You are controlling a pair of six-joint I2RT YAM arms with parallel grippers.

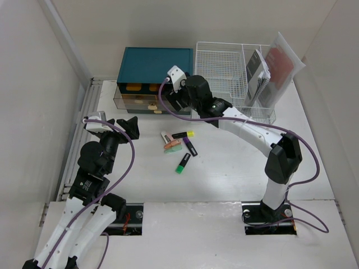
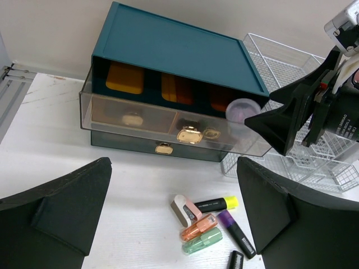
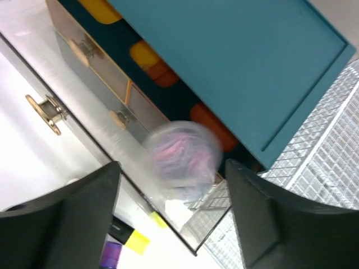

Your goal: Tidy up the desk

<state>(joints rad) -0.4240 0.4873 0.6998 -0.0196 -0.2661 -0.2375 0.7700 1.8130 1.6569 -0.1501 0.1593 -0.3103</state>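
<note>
Clear tub (image 2: 242, 109) blurred, loose between spread right gripper (image 3: 172, 168) over open drawer (image 2: 140, 120). Left gripper (image 2: 174, 165) wide, empty. Step: stowing. Next: markers (image 2: 210, 221) off table (image 2: 134, 224).

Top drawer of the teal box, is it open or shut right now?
Open. The clear top drawer juts out well past the front of the teal box, while the drawer below sits further back.

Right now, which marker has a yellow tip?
The black highlighter lying farthest back in the pile; the others beside it show purple, orange or green.
</note>
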